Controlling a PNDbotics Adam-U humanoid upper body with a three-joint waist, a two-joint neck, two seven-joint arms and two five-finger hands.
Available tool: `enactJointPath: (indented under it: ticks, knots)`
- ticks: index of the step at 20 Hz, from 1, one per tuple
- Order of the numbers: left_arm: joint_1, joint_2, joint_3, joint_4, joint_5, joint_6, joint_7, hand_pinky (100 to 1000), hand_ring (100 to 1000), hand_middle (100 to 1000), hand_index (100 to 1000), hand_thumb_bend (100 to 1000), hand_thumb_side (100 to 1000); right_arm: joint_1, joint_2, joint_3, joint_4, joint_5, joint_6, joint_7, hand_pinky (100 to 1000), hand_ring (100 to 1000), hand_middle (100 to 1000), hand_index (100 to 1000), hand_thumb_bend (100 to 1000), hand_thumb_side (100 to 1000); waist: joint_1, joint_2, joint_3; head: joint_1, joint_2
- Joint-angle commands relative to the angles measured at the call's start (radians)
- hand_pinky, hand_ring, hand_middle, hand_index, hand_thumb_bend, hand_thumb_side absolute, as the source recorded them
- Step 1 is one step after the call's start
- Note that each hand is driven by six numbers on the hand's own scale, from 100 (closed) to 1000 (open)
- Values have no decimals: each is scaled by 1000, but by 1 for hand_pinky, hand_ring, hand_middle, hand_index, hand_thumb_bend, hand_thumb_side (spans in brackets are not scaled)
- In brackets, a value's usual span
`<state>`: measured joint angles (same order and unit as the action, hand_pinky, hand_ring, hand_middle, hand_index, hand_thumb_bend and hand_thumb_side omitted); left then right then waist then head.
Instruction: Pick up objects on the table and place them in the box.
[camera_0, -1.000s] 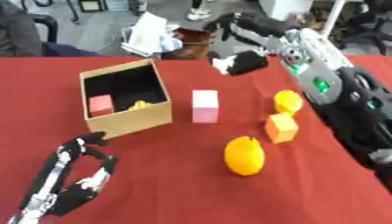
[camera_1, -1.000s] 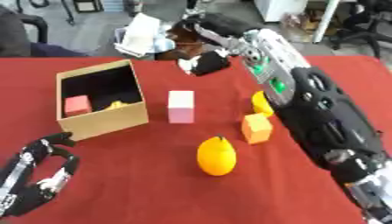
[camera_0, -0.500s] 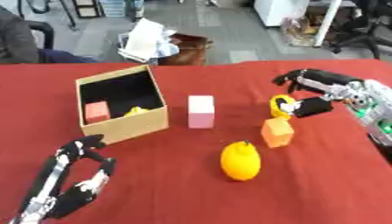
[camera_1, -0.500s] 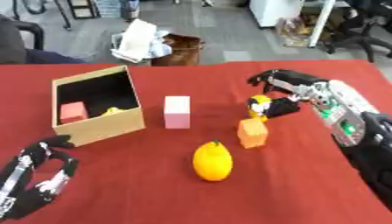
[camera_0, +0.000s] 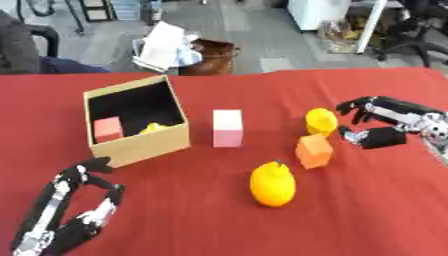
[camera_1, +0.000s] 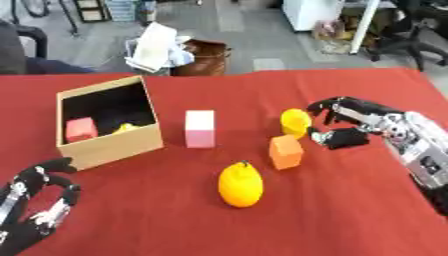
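Right hand (camera_1: 350, 125): fingers spread, holding nothing, just beside the yellow round piece (camera_1: 295, 122).
Yellow round piece: on the table (camera_1: 350, 210), right of the box (camera_1: 109, 145); looks light, smooth and likely to roll, so cup its sides.
Orange cube (camera_1: 286, 151): flat faces, easier pinch.
Left hand (camera_0: 74, 215): idle, relaxed, lower left.

Right hand (camera_1: 350, 125) low, fingers spread, left hand (camera_0: 74, 210) resting open
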<state>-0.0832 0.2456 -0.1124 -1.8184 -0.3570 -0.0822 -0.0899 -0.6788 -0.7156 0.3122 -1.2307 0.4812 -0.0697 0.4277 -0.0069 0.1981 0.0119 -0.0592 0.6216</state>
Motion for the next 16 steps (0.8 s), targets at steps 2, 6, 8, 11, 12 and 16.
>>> enactJointPath:
  ticks: [2,6,8,11,12,16]
  knots:
    - [-11,14,1,-19,4,-2,-2,787,614,682,856,349,612,-32,-2,-13,30,34,-7,-21,771,748,838,937,100,585,4,-4,0,-5,-15]
    - [-11,14,1,-19,4,-2,-2,787,614,682,856,349,612,-34,1,-15,41,42,-16,-27,771,748,838,937,100,585,4,-4,0,-5,-14]
    - [-11,14,1,-19,4,-2,-2,787,614,682,856,349,612,-35,2,-15,43,43,-18,-28,771,748,838,937,100,585,4,-4,0,-5,-14]
    - [-9,11,-1,-19,7,-2,-5,787,615,683,857,345,615,-73,44,-64,97,76,15,-30,797,765,845,941,100,531,12,-6,2,-16,-14]
    - [-9,11,-1,-18,7,-2,-5,787,615,683,857,345,615,-87,60,-76,124,93,31,-32,797,765,845,941,100,531,13,-6,3,-18,-14]
    - [-8,9,-3,-18,9,-3,-8,787,615,684,857,344,615,-145,122,-86,241,165,97,-69,793,760,839,938,100,521,15,-8,5,-24,-13]
